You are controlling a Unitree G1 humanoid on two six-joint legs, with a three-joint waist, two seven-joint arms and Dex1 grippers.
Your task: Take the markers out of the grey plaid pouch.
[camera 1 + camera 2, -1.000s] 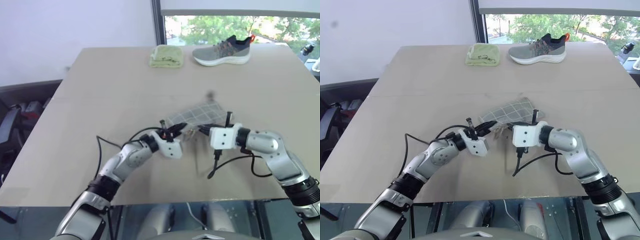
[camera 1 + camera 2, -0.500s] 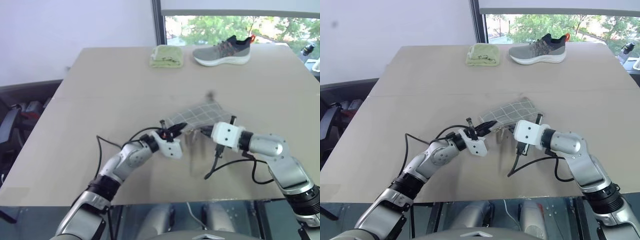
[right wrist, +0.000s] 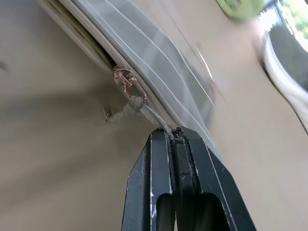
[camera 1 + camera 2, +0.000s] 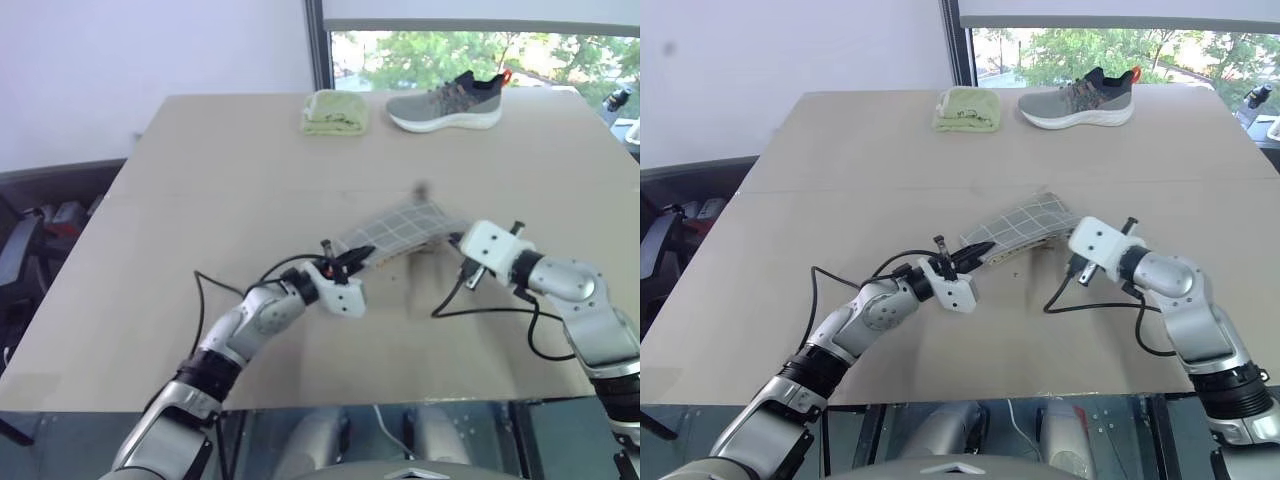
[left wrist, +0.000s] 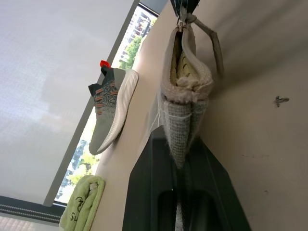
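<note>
The grey plaid pouch (image 4: 400,228) hangs stretched between my two grippers just above the table. On its near end my left gripper (image 4: 362,254) is shut; in the left wrist view the fabric (image 5: 179,126) sits pinched between the fingers (image 5: 144,192). The pouch mouth gapes there and shows yellowish lining (image 5: 185,67). My right gripper (image 4: 455,240) is at the pouch's right end, shut on the pull cord (image 3: 144,111) just past the zipper slider (image 3: 124,77). The markers are hidden.
A grey sneaker (image 4: 443,100) and a folded light-green cloth (image 4: 334,112) lie at the table's far edge by the window. A black cable (image 4: 480,310) loops from my right wrist onto the tabletop (image 4: 200,200).
My right gripper has moved to the right with the pull cord and turned, drawing the zipper along the pouch. The left gripper has kept still on the pouch's near end.
</note>
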